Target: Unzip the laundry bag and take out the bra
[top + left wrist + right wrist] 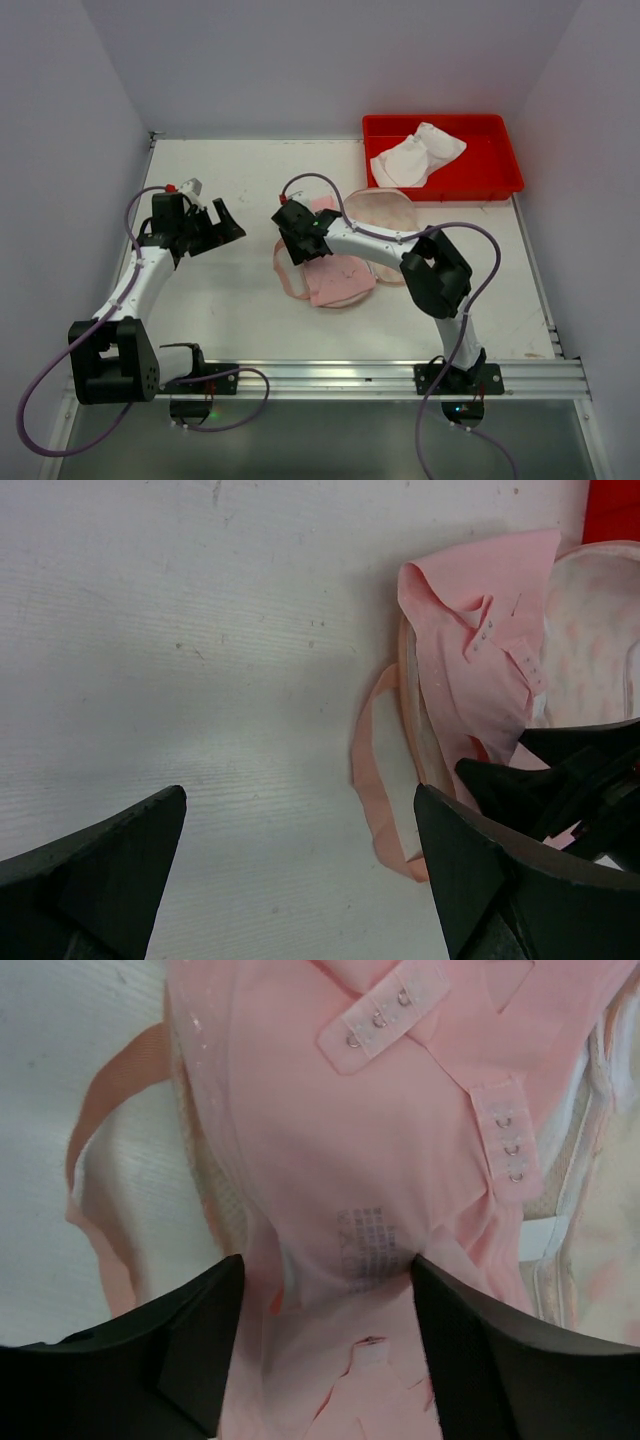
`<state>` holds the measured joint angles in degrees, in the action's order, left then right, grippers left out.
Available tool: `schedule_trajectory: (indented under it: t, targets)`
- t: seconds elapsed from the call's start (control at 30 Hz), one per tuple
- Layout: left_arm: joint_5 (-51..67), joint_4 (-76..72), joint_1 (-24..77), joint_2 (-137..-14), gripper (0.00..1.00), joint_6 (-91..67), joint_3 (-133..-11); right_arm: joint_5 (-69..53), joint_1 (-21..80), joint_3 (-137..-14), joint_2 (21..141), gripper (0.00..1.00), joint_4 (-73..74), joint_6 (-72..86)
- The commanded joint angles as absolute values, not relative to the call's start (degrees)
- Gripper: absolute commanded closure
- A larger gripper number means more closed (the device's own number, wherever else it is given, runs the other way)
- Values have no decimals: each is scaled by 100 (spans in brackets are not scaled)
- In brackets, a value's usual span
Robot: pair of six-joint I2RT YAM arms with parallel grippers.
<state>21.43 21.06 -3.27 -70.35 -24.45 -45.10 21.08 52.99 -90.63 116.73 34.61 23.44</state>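
So here's where we're at. The laundry bag point(385, 208) is lying flat on the surface point(230, 300), right of the middle and toward the far edge, just in front of the red tray point(470, 190) in the far right corner. It looks open, with its pale printed lining facing up.

The bra point(340, 280) is plain pink and spreads from the bag's left side toward the near edge, around the middle of the surface. It overlaps the bag's rim. We can't tell if any of it is still tucked inside. One strap point(285, 275) loops out flat to the left.

The right pincer point(325, 1280) is down on the bra, partway closed, with a bunched fold of pink fabric between its fingers and both fingers touching it. Its wrist view shows the two hook-and-eye strips point(385, 1020) and a printed label point(365, 1245) just ahead of the fingers.

The left pincer point(222, 222) hangs over bare surface toward the left edge, wide open with nothing in it, well apart from the bra.

A white garment point(415, 155) sits crumpled in the tray.
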Motion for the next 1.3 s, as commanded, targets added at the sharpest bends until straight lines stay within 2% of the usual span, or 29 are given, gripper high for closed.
schedule_trajectory:
  t: [0.0, 0.03, 0.1, 0.13, 0.3, 0.6, 0.8, 1.03, 1.27]
  targets:
    - [2206, 2030, -378, -6882, 0, -2399, -4482, 2768, 5300, -9317, 11795, 34, 3832, 2522]
    - [2223, 2030, -378, -6882, 0, -2399, -4482, 2777, 5291, -9273, 11786, 47, 3806, 2505]
    - [2232, 2030, -378, -6882, 0, -2399, -4474, 2804, 5291, -9159, 11681, 61, 3709, 2470]
    - [2232, 2022, -378, -6882, 0, -2399, -4482, 2812, 5291, -9123, 11637, 74, 3657, 2452]
    - [2232, 2030, -378, -6873, 0, -2399, -4482, 2830, 5291, -9088, 11427, 100, 3647, 2400]
    - [2197, 2039, -378, -6882, 0, -2391, -4482, 1882, 5133, -9219, 9924, 100, 3665, 2303]
    - [2197, 2039, -387, -6891, 0, -2391, -4474, 1048, 4370, -9675, 9150, 100, 3674, 2416]
    - [2171, 2039, -387, -6917, 0, -2391, -4482, 678, 2755, -10441, 9088, 100, 3683, 2803]
    - [2145, 2057, -387, -6978, 0, -2382, -4482, 870, 1460, -11626, 9887, 100, 3683, 3101]
